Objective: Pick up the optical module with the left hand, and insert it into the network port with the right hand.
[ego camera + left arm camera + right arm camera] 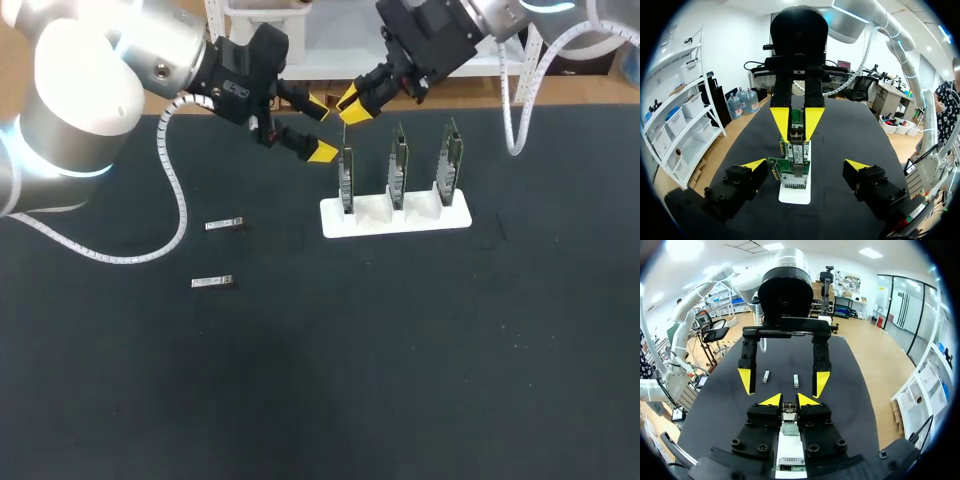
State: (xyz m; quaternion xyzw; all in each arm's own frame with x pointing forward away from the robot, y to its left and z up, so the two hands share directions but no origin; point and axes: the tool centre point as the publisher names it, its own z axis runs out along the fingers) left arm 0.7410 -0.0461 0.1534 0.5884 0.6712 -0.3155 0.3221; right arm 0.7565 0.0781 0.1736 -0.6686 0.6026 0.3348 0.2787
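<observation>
The small silver metal optical module (789, 412) is clamped in the right jaws, whose yellow fingertips (807, 399) press on it from two sides, close together. It hangs directly over the leftmost of three upright green circuit cards (346, 180). Its long axis runs along the fingers, tilted, with its free end pointing towards the open left jaws.

The left jaws are released and spread wide, gripping nothing. Their yellow fingertips (754, 164) stand both to the left of the leftmost card, apart from it and facing the right jaws.

The cards stand in slots of a white plastic holder (440, 218). The middle card (398, 165) and the right card (450, 160) sit in a row beside the first, with small gaps between them.

The holder rests on the black bench (400, 380), near its far edge. The left arm (100, 90) and the right arm (480, 15) both come in over that edge. Two more small silver modules (225, 225) (212, 283) lie flat on the bench, well to the left of the holder and apart from each other. A wide stretch of bare black surface lies in front of the holder and to its right.
</observation>
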